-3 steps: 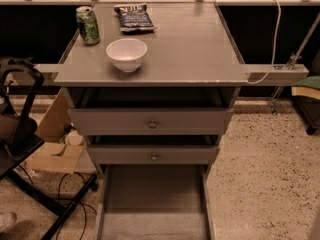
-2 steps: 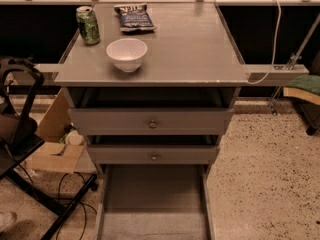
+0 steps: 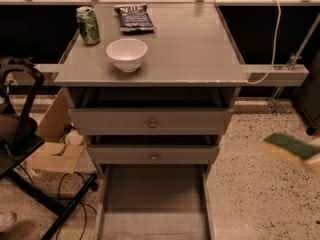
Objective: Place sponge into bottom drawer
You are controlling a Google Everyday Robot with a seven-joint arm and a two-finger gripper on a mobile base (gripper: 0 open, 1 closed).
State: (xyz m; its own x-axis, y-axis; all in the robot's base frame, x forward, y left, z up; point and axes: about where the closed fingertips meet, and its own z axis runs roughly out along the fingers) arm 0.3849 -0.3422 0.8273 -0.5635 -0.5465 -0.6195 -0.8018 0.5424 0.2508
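The sponge (image 3: 291, 151), yellow with a dark green top layer, hangs in the air at the right edge of the camera view, above the speckled floor and right of the cabinet. My gripper (image 3: 314, 154) is out of view beyond the frame's right edge, shut on the sponge's right end. The bottom drawer (image 3: 152, 196) is pulled out at the bottom centre; its grey floor is bare. The sponge is to the right of the drawer and above its level.
The two upper drawers with knobs (image 3: 152, 124) are partly open. On the cabinet top stand a white bowl (image 3: 127, 53), a green can (image 3: 88, 25) and a dark blue snack bag (image 3: 133, 17). A black chair (image 3: 17, 134) and cardboard box (image 3: 55, 154) stand left; a white cable (image 3: 272, 39) hangs right.
The sponge in my gripper has come further into view from the right edge; it was already visible before. The cabinet and the things on top have not moved.
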